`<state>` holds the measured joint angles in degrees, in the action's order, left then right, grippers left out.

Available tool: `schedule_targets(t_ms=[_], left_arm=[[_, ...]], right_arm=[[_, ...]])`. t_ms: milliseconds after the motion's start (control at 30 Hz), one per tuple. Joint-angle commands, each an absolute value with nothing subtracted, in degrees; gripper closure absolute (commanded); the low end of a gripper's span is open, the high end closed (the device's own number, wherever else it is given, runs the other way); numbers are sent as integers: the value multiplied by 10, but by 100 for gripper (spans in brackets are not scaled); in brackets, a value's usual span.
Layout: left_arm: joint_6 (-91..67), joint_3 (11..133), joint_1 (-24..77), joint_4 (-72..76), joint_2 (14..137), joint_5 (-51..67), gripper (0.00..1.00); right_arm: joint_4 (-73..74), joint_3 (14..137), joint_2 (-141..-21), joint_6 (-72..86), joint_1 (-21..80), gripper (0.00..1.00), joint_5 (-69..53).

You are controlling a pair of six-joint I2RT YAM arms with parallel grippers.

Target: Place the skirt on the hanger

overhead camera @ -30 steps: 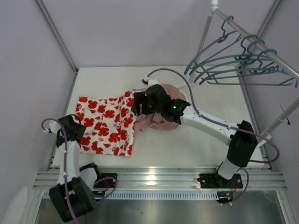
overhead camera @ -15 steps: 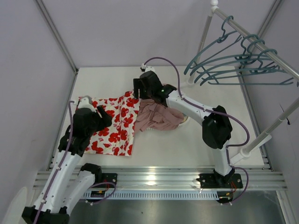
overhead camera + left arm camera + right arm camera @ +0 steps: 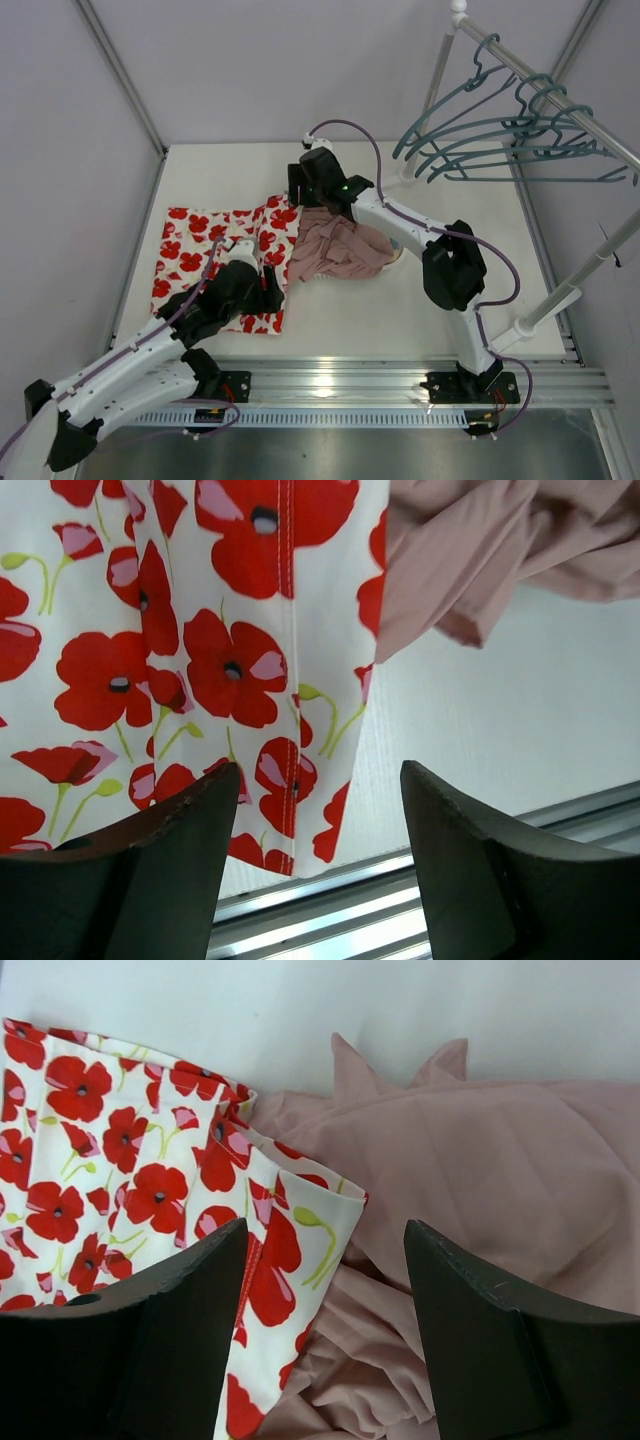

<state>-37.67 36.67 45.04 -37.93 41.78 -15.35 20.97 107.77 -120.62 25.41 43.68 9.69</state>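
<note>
I read the skirt (image 3: 200,630) as matt woven cloth with a stitched seam; the pink garment (image 3: 480,550) is thinner, soft and creased. Table (image 3: 500,720) smooth matt white, faintly grained. Rail (image 3: 330,385) along lower frame: brushed shiny metal. Fingers (image 3: 170,880) of the left gripper (image 3: 320,775) matt black, edges scuffed.

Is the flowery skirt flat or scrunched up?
Mostly flat: the skirt lies spread on the table, one corner curled beside the pink garment.
</note>
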Motion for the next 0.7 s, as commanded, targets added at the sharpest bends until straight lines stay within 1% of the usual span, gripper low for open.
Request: schedule_targets(t_ms=[0,67,267,400,667], left_arm=[[-410,352,474,-358,439,-196,28],[-413,354,484,-362,454,-218,28],[-416,355,514,-364,483,-224,26],[-433,359,548,-379,506,-250,26],[-467,357,570,-401,549,-277,28]], right_arm=[[203,1108,-1221,256,433,31,99],[202,1107,-1221,258,433,32,96],[192,1106,-1224,263,432,36,84],[185,1105,-1224,267,432,41,83],[182,1105,-1225,272,432,50,75]])
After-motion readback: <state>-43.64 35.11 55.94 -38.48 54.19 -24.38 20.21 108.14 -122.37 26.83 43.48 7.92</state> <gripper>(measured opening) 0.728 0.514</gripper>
